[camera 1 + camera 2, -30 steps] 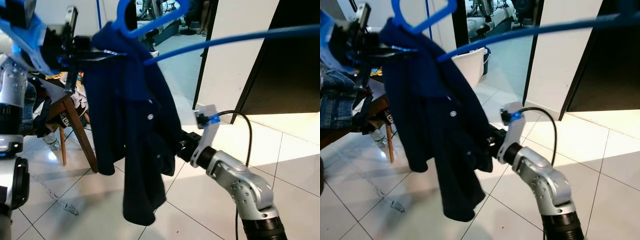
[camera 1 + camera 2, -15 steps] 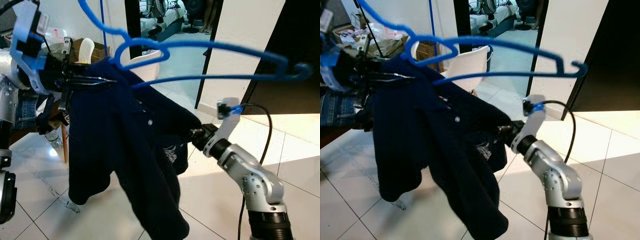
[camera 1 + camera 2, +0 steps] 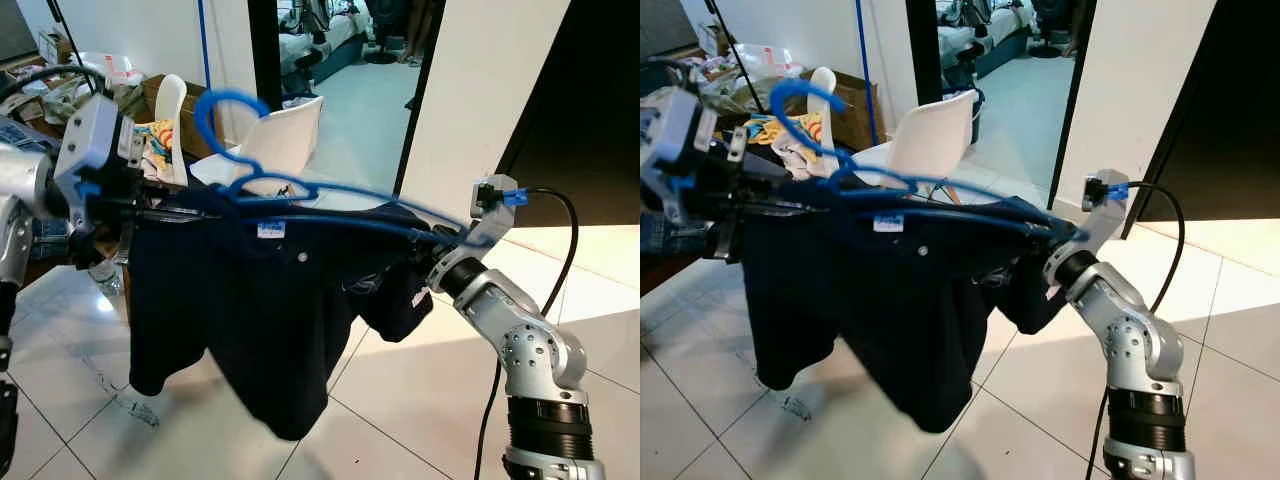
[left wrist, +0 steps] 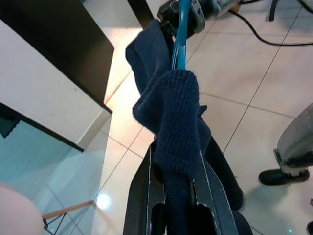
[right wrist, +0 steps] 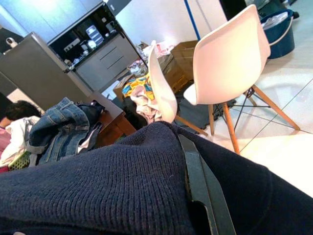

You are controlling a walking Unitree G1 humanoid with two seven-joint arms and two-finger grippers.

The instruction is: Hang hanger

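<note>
- The left gripper (image 3: 150, 205) is clamping one end of the navy sweater (image 3: 250, 320) and hanger (image 3: 300, 195), its black fingers (image 4: 146, 196) closing on knit fabric in the left wrist view.
- The right gripper (image 3: 440, 240) is pinching the other end, with the sweater's shoulder bunching over one finger (image 5: 200, 181) in the right wrist view.
- The blue hanger is lying nearly level between the two grippers, its long axis running from the robot's left to its right, and the sweater is sagging below it toward the tiled floor (image 3: 400, 400).
- The hook (image 3: 215, 115) is rising near the left end, so the left arm is looking like the nearer one to steer it onto a rail.
- Beyond the garment, a white chair (image 3: 285, 135) is standing by a doorway (image 3: 340, 80), with a cluttered table (image 3: 740, 90) off to the left.
- No rail for hanging can be told from these views.
</note>
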